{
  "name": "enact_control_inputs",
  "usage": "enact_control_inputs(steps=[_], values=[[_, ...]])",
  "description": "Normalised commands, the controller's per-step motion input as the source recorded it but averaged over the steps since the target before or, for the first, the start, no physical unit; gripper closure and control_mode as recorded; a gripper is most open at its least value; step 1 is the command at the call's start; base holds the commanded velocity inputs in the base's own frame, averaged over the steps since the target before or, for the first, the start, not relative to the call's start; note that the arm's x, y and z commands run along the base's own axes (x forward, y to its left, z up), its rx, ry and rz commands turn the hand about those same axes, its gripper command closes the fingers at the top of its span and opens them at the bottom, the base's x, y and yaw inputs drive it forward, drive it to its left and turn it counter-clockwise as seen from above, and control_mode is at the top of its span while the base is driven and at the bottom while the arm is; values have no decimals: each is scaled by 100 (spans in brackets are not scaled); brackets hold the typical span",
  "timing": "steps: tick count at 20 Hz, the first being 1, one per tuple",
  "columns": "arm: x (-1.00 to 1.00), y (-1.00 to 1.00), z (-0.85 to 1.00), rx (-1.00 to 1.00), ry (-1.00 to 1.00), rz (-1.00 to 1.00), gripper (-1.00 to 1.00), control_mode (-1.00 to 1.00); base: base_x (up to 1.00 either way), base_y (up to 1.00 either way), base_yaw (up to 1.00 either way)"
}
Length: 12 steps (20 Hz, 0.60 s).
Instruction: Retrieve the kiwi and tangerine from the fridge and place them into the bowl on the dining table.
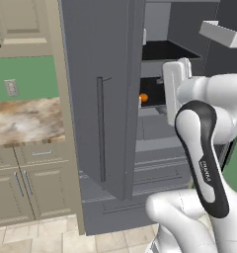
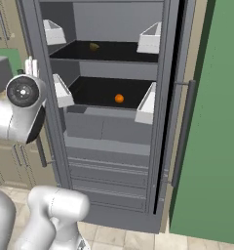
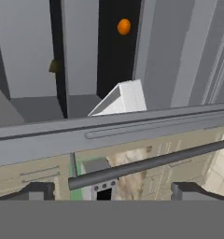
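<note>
The slate-grey fridge point(image 2: 109, 146) stands with its doors open in front of me. A small orange tangerine point(image 2: 119, 98) point(image 1: 143, 98) point(image 3: 123, 26) lies on the lower dark shelf. On the shelf above sits the dull green-brown kiwi point(image 2: 94, 47) point(image 3: 53, 66). My gripper point(image 3: 114, 191) point(image 1: 167, 94) is open and empty, hovering at the fridge opening, short of the shelves. In the rolled hand view a dark door handle point(image 3: 146, 163) crosses close in front of the fingertips point(image 3: 39, 190). The bowl and the dining table are out of view.
The open left door point(image 1: 100, 99) juts toward me, carrying a long handle point(image 1: 100, 128). White door bins point(image 2: 146, 105) flank the shelves. Beige cabinets and a marbled counter point(image 1: 26, 121) lie to the left, and a green wall point(image 2: 216, 122) to the right.
</note>
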Motion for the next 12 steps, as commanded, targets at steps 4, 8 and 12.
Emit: enact_control_inputs(steps=[4, 8, 12], values=[[36, -1, 0, 0, -3, 12, -100, -100, 0, 0, 0], [44, -6, -10, 1, -2, 9, -100, -100, 0, 0, 0], [51, -6, -21, 0, -1, 5, -100, -100, 0, 0, 0]])
